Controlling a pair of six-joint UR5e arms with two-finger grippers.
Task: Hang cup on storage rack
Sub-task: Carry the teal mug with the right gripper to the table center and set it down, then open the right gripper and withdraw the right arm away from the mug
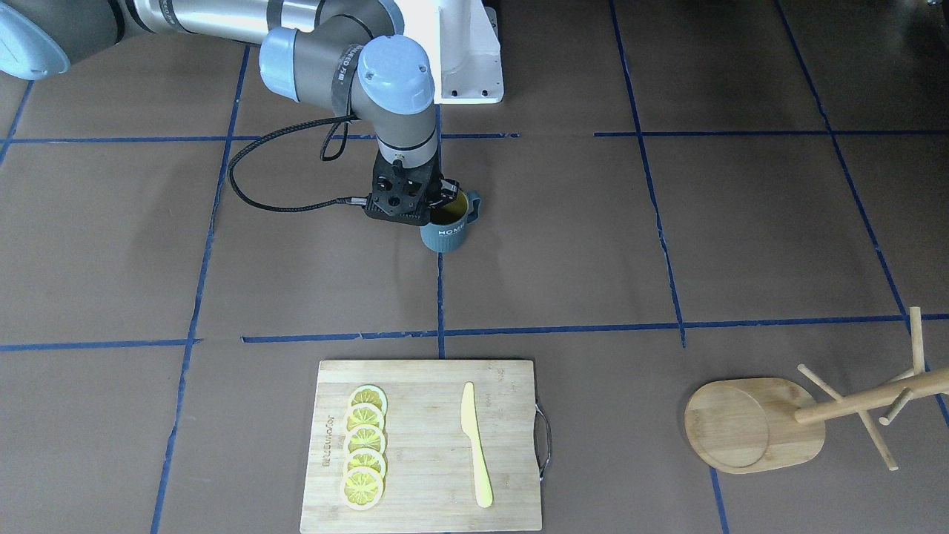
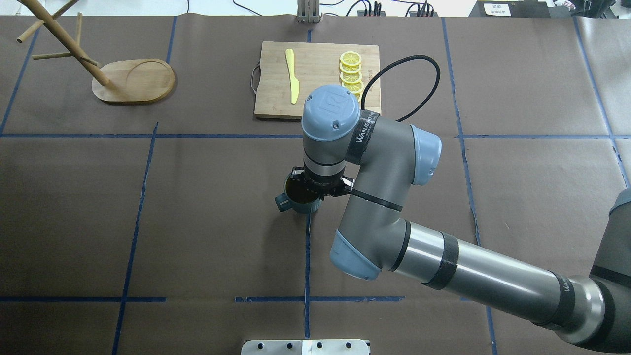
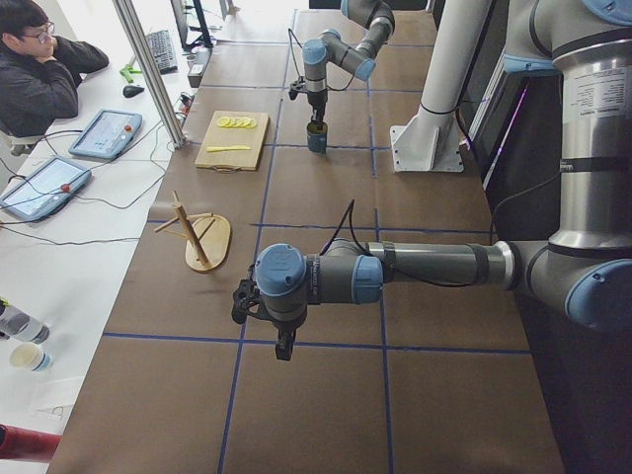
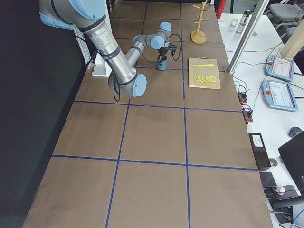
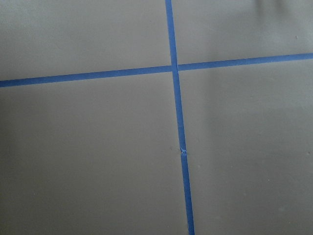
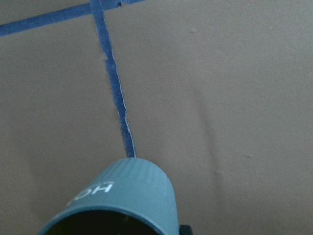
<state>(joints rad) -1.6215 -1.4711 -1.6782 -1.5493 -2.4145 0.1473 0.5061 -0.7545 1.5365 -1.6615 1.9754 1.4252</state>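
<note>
Brown paper covers the long table [image 2: 197,222], and blue tape lines [image 2: 306,256] divide it into large rectangles. Even, soft light leaves only faint shadows. A white bench [image 3: 59,257] runs along the table's far side, carrying two tablets [image 3: 104,133] and loose cables. A slanted metal post [image 3: 150,74] stands at its edge, with a seated person [image 3: 39,79] behind it. A black panel [image 4: 28,118] borders the near side.

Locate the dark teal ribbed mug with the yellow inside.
The mug is mid-table over a blue tape line in the overhead view, under the right gripper, robot-side of the bamboo cutting board.
</note>
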